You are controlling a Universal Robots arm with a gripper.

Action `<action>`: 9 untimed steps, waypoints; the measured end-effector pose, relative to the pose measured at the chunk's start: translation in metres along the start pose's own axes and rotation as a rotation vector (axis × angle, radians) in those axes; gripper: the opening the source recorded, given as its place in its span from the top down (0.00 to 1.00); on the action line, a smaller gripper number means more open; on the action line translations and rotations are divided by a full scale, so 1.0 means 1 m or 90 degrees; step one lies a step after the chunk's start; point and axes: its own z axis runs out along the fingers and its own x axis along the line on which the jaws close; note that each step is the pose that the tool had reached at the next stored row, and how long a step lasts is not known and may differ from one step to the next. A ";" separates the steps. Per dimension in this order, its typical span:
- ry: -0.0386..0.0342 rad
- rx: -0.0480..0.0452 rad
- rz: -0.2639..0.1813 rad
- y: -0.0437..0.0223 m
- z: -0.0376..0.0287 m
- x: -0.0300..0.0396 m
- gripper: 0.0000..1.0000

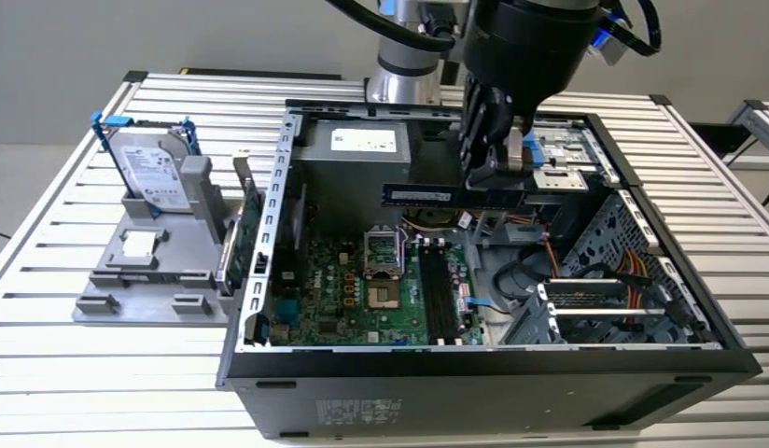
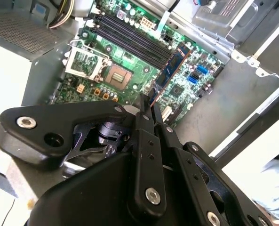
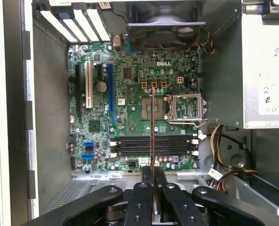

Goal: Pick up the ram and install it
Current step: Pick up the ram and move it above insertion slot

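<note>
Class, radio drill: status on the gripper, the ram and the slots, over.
Gripper shut on ram, held above open case. Ram not yet seated; slots bare. No obstruction seen over slots.

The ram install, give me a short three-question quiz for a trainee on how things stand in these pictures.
1. True or false: the ram is seated in a slot on the motherboard.
2. Fill the gap: the hard drive stands outside the computer case, to the exterior view's ____.
3. Pick one. The jaws are shut on: A the ram, B the hard drive, C nothing.

Key
1. False: it hangs above the open case, clear of the board.
2. Left.
3. A.
</note>
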 end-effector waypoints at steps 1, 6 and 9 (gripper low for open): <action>0.0000 0.0000 0.000 -0.0010 0.0000 0.0000 1.00; -0.0001 0.0000 0.001 -0.0079 0.0000 -0.0004 1.00; -0.0001 0.0000 0.001 -0.0117 -0.0001 -0.0025 1.00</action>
